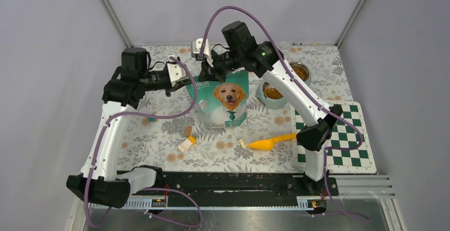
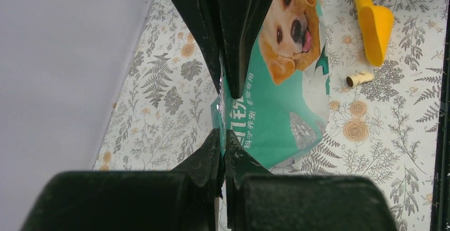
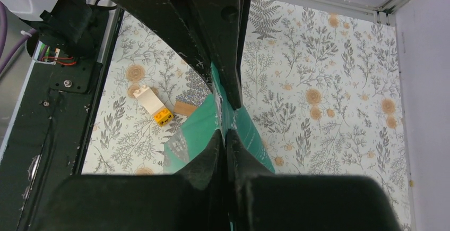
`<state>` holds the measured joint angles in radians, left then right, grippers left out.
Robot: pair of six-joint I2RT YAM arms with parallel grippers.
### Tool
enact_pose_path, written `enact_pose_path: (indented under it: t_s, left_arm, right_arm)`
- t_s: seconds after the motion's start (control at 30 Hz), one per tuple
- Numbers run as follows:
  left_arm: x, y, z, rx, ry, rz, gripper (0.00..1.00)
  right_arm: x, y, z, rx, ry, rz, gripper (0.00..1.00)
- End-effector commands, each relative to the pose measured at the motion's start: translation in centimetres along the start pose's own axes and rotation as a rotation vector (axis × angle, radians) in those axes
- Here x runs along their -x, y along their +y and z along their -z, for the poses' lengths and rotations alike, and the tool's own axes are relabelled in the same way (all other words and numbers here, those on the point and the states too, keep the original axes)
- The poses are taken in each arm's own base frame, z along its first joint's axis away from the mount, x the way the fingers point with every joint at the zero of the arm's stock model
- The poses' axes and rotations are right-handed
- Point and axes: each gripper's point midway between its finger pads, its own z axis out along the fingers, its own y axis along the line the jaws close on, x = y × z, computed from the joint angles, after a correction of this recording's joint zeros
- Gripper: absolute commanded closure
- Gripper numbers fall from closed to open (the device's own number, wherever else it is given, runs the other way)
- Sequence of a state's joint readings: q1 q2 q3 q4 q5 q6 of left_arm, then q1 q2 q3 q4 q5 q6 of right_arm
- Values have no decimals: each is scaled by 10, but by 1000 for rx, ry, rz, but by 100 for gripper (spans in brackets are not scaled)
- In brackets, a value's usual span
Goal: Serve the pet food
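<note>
The teal plastic bag (image 1: 225, 101) printed with a golden retriever is standing mid-table on the flowered cloth (image 1: 154, 143), and both claws are gripping its top edge. The left claw (image 1: 184, 84) is pinching the 10 o'clock corner and the right claw (image 1: 215, 71) is clamping nearer 12 (each wrist view shows fingers closed tight on teal film). Dark-brown kibble (image 1: 272, 91) is sitting in a pale teal bowl (image 1: 268, 102) and a steel bowl (image 1: 291, 67) at the bag's 2 o'clock. A yellow plastic scoop (image 1: 268, 143) is lying at 5 o'clock.
</note>
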<state>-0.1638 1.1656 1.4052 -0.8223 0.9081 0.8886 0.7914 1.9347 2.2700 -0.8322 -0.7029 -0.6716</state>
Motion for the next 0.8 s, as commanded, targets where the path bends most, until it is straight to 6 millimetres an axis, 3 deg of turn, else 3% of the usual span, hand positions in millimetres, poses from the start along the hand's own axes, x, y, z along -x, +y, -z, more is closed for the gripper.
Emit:
enact_pose_path:
  t_s: [0.0,0.07,0.17,0.23,0.3,0.43,0.63,0.77]
  left_arm:
    - [57,5,16,29,-176,-187,100]
    - [57,5,16,29,-175,-184,100]
    - [56,5,16,29,-173,-176,99]
    - [57,5,16,30,-175,-166,90]
    - [57,5,15,27,-180,-157,81]
    - [59,5,12,18,-203,-140,64]
    - [54,7,-1,12,-183,-120,57]
    - [49,12,-8,28,-150,-123,53]
  right_arm:
    - [12,2,-6,10,-45,20,100]
    - [16,-2,-2,-20,-44,11,99]
    - [24,-7,11,-82,-36,5,72]
    - [26,-7,24,-121,-19,17,56]
    - [22,-10,37,-160,11,16,48]
    - [3,-12,65,-194,102,-20,46]
    - [-26,-8,89,-201,245,-43,48]
    - [-39,-11,98,-203,286,-68,55]
